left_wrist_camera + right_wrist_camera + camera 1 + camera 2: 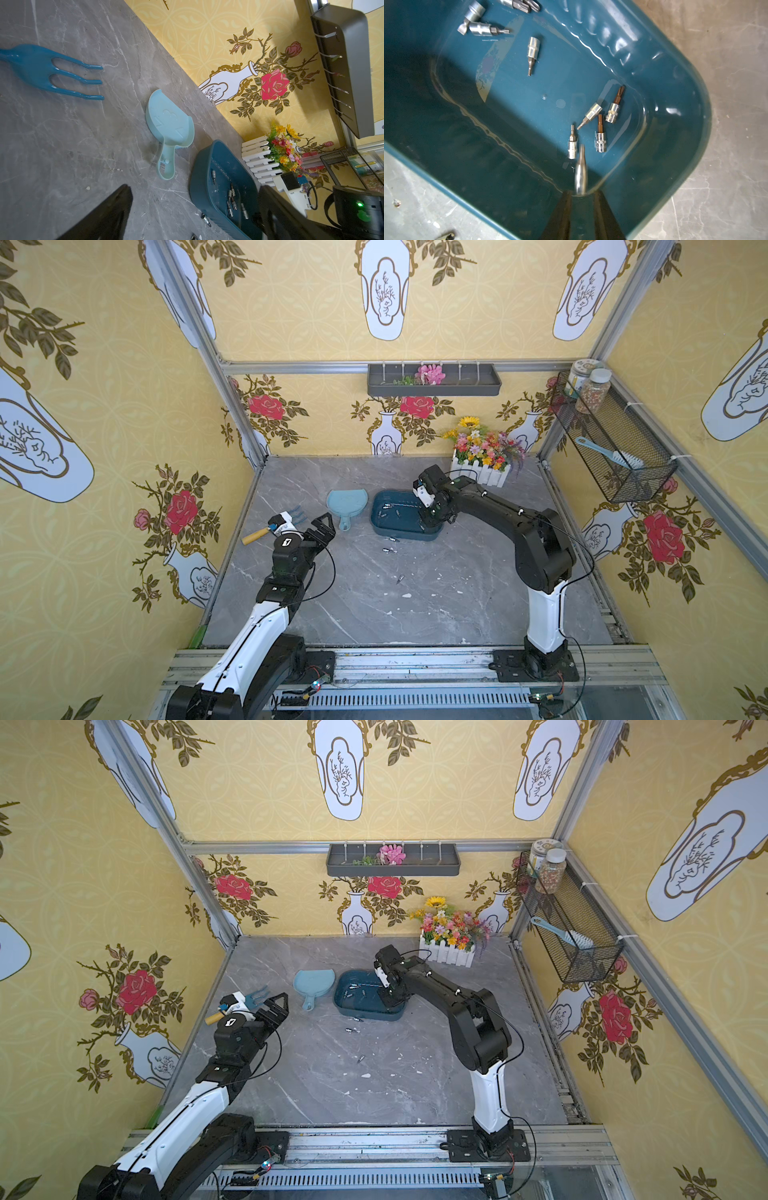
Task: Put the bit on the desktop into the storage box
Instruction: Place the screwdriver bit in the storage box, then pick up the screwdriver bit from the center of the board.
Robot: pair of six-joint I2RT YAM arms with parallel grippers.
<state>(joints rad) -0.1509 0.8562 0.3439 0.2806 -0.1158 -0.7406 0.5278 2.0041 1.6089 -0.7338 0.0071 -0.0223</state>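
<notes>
Right end effector point(583, 194) hangs over storage box point(685, 93) holding several bits point(534, 48).

My right pincer point(582, 196) points steeply down. Its two black fingers point(562, 214) stand a little apart, with a narrow gap between the tips. Just behind this pincer the wrist point(440, 499) is bent sharply, and from it the right arm point(540, 547) runs back to a raised elbow and then drops down. My left pincer point(325, 527) is raised and nearly level, with the jaws spread wide. Behind it the left arm point(266, 626) stretches back to a sharply folded elbow. The two pincers are well apart.
</notes>
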